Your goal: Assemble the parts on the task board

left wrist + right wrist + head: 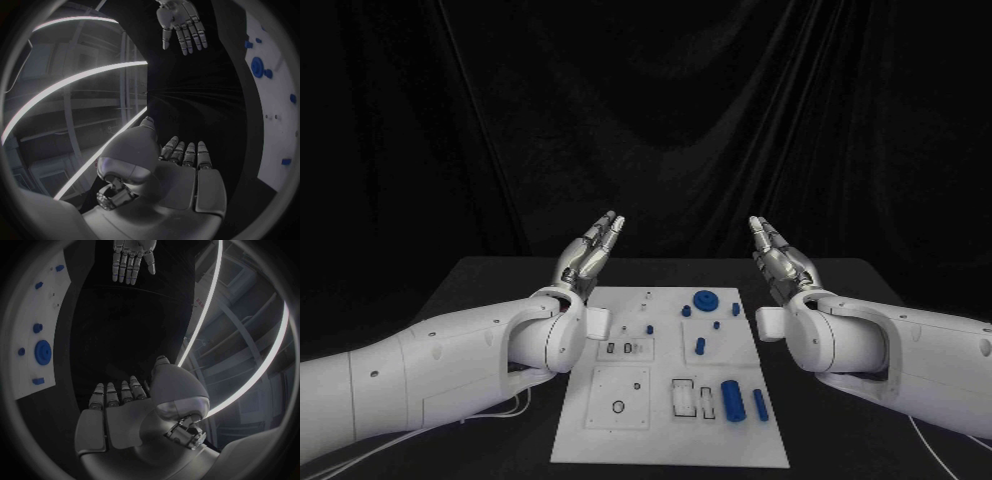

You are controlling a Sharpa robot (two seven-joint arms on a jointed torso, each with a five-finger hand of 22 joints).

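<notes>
Hands, silver and many-fingered: left hand [590, 250] and right hand [777, 256] were raised at either side of the far end of the board, fingers straight and lying side by side, holding nothing and touching nothing. White rectangular task board [661, 440] lay between the white arms in the middle of the black table [488, 275], carrying the small blue parts: a round disc-shaped part [707, 298] near the far edge and two cylindrical parts [733, 399] lying flat nearer the robot. Assembly appeared barely begun, judged from several slots being unfilled.
</notes>
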